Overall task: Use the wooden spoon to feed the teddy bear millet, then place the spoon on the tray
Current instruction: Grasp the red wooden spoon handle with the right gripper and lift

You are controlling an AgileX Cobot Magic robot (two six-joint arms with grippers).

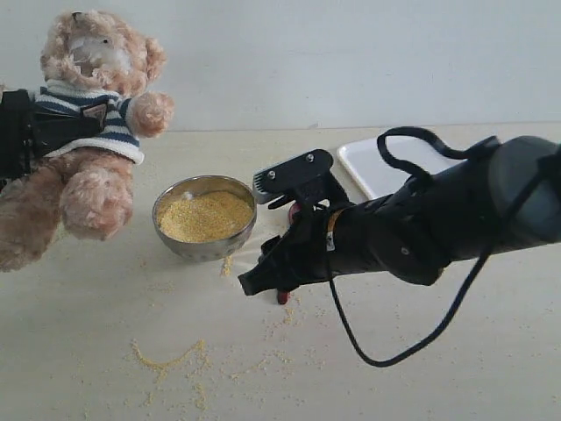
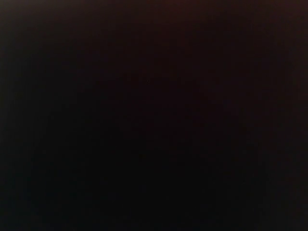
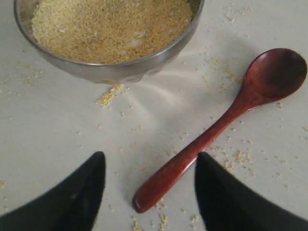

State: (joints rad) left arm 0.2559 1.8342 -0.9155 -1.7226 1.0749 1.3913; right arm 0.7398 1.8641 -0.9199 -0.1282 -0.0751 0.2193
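The teddy bear (image 1: pixel 92 105) in its striped shirt hangs tilted above the table at the left, with my left gripper (image 1: pixel 22 132) clamped on its torso; the left wrist view is black. Millet (image 1: pixel 206 217) fills a steel bowl (image 3: pixel 110 71) beside it. The wooden spoon (image 3: pixel 226 118) lies flat on the table next to the bowl, bowl end away from me. My right gripper (image 3: pixel 149 155) is open and low over the table, its black fingers (image 3: pixel 79 192) on either side of the spoon's handle end without touching it. The white tray (image 1: pixel 377 167) lies behind my right arm, partly hidden.
Loose millet grains (image 1: pixel 166 355) are scattered over the table in front of the bowl and around the spoon (image 1: pixel 283 296). A black cable (image 1: pixel 368 351) loops down from my right arm to the tabletop. A pale wall stands behind the table.
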